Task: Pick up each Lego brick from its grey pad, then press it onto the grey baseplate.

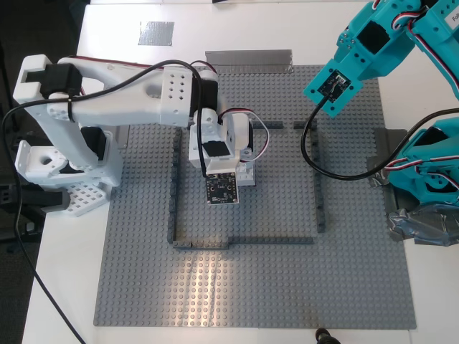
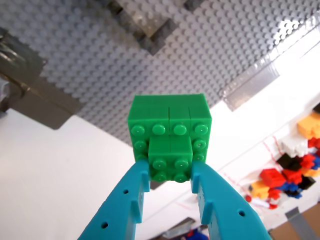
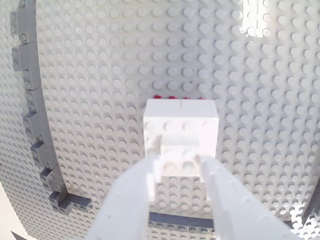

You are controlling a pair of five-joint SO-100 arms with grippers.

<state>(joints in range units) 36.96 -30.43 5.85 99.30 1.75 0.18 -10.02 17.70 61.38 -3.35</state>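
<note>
My second gripper (image 3: 175, 172) points down, fingers clamping the white brick (image 3: 181, 132) over the baseplate (image 3: 100, 75).

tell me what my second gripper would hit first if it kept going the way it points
Likely the grey baseplate: my second gripper points down at it, holding the white brick, whose underside would meet the studs first.

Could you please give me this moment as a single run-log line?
my first gripper: shut on green brick, above table edge | my second gripper: shut on white brick, over grey baseplate by red-marked studs
</note>
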